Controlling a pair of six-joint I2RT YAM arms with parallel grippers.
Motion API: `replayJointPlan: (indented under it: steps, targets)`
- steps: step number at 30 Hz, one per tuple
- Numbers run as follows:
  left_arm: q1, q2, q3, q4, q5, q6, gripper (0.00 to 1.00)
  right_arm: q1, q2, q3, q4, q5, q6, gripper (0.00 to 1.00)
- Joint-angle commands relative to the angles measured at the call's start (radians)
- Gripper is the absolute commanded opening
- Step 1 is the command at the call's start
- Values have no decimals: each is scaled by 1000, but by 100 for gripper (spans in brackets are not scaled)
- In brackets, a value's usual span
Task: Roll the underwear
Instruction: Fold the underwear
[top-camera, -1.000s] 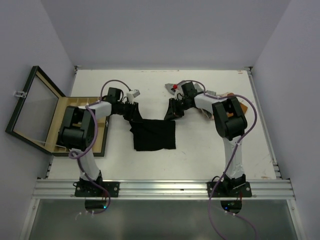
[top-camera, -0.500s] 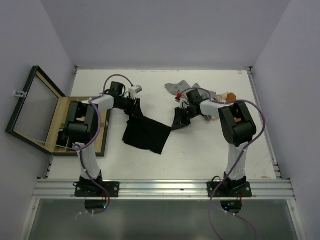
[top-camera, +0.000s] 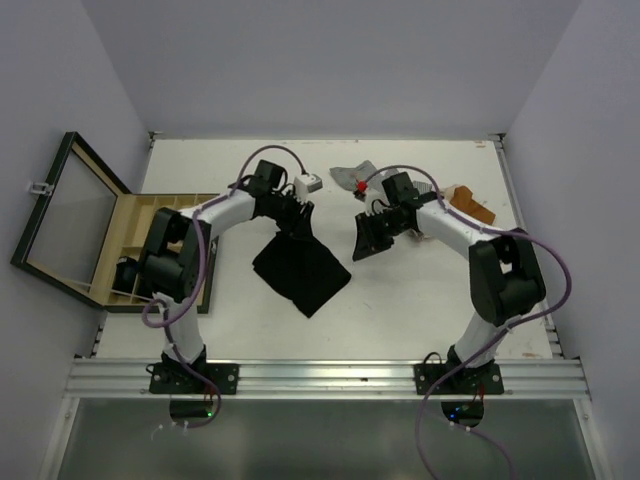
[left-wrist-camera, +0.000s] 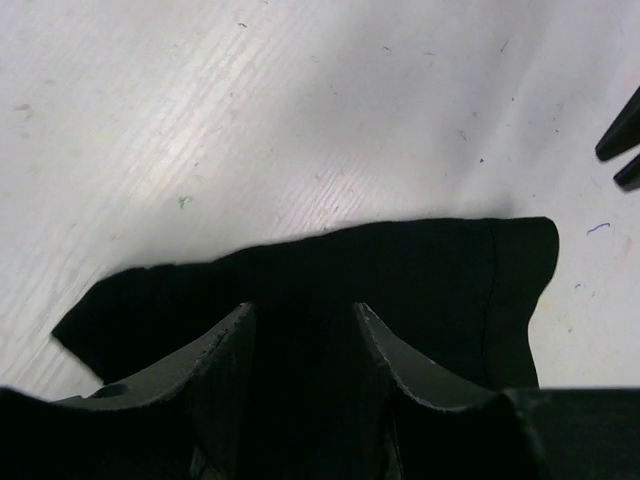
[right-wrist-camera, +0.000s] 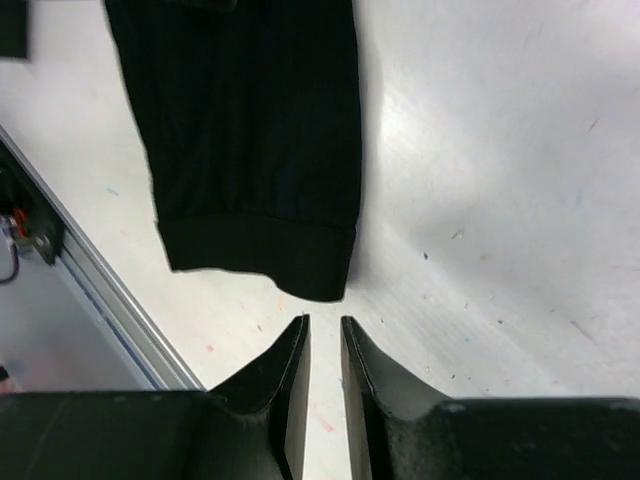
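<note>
A pair of black underwear (top-camera: 302, 272) lies spread flat and skewed on the white table (top-camera: 420, 310), left of centre. The left pincer (top-camera: 297, 216) sits at its far corner, fingers (left-wrist-camera: 225, 365) partly apart with black cloth between them; whether they clamp it cannot be told. The right pincer (top-camera: 361, 243), narrowed to an empty slit, hovers just beside the cloth's right edge. Some other underwear (top-camera: 352, 176) lies near the table's far edge.

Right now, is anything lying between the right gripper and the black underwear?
Nothing visible does. Only a strip of white table separates the right gripper from the hem of the black underwear just ahead.
</note>
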Motion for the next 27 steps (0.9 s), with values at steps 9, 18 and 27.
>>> replayJointPlan:
  steps: [9,18,27]
  targets:
    - [114,-254,-187,-33,45,55,45,19,42,51,164,-151,232,30]
    - [219,-185,-342,-72,79,82,42,20,239,16,157,-78,167,29]
    - [222,-162,-368,-137,157,150,43,18,280,87,19,92,-3,26]
